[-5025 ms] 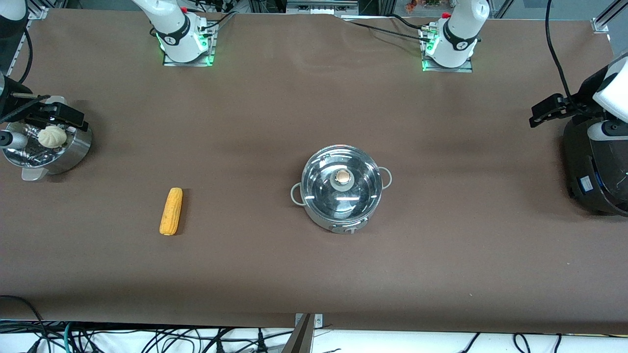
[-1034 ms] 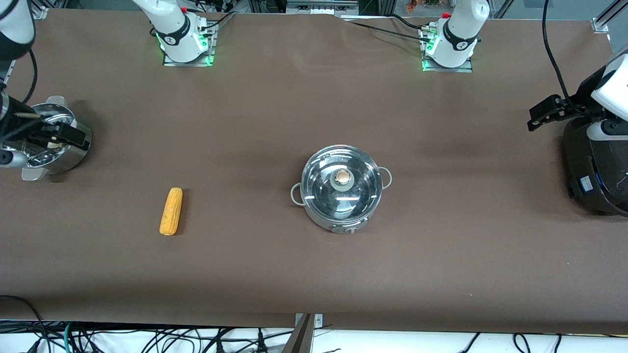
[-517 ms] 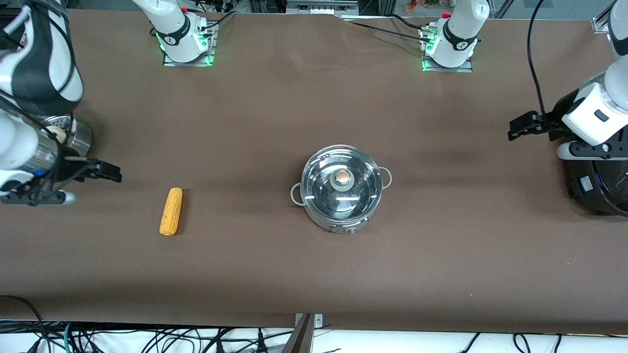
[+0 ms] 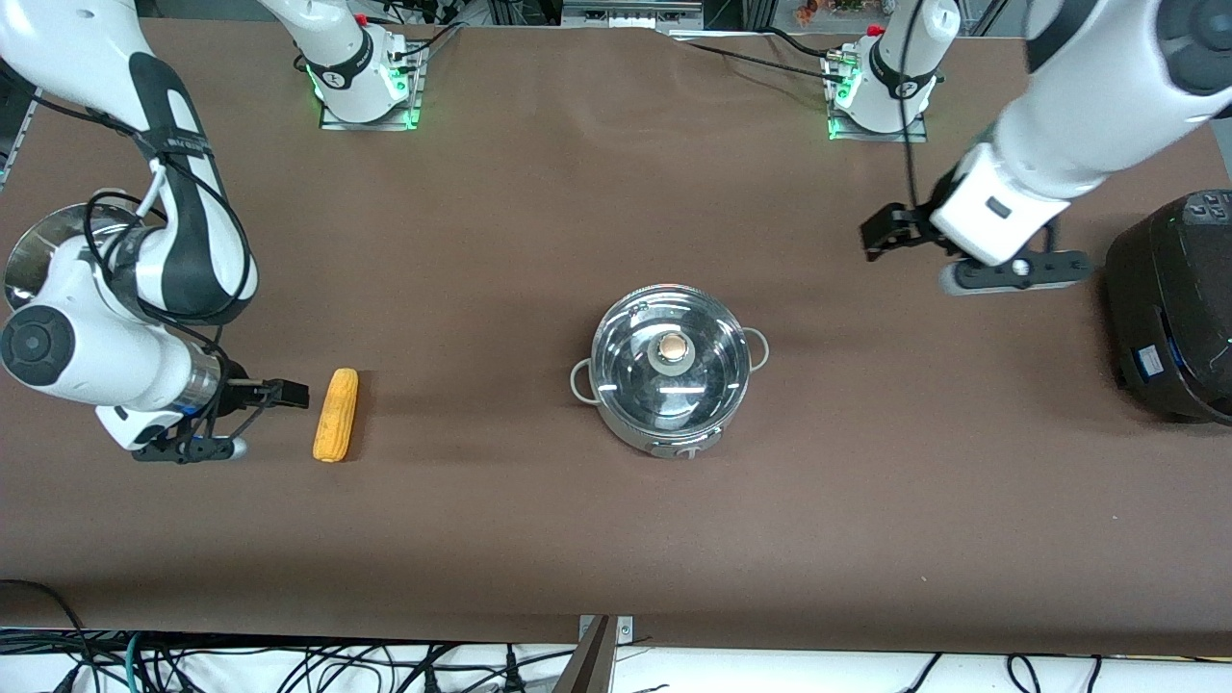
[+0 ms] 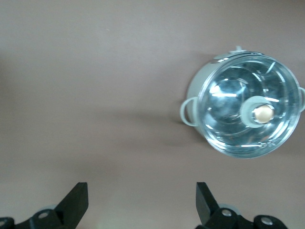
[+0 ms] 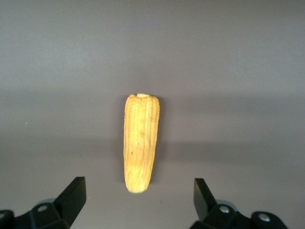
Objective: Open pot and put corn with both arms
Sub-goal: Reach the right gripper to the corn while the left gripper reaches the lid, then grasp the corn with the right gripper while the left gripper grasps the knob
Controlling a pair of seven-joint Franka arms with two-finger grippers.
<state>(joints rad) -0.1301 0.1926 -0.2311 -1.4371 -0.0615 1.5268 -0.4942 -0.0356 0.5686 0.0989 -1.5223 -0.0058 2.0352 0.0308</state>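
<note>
1. resting near the middle of the brown surface (image 4: 616,539): the pot (image 4: 671,371), glass lid (image 4: 635,356) on, tan knob (image 4: 674,346) upright at the lid's centre, control knob facing the front camera.
2. corn (image 4: 336,415) lies flat on the surface, well apart from the pot, toward the right arm's end; nothing touches it.
3. right pincer (image 4: 289,395) is coming down toward the corn, still well above the surface, fingers spread wide and holding nothing; in the right wrist view the corn (image 6: 141,142) lies between the two fingertips (image 6: 71,195) and a little ahead of them.
4. left pincer (image 4: 881,231) hangs over bare surface between the pot and the black cooker (image 4: 1169,308), fingers spread, holding nothing.
5. left wrist view: pot (image 5: 248,105) with its lid on, well apart from the spread fingertips (image 5: 76,200).
6. steel basket (image 4: 38,255) at the right arm's end, mostly hidden by that arm.
</note>
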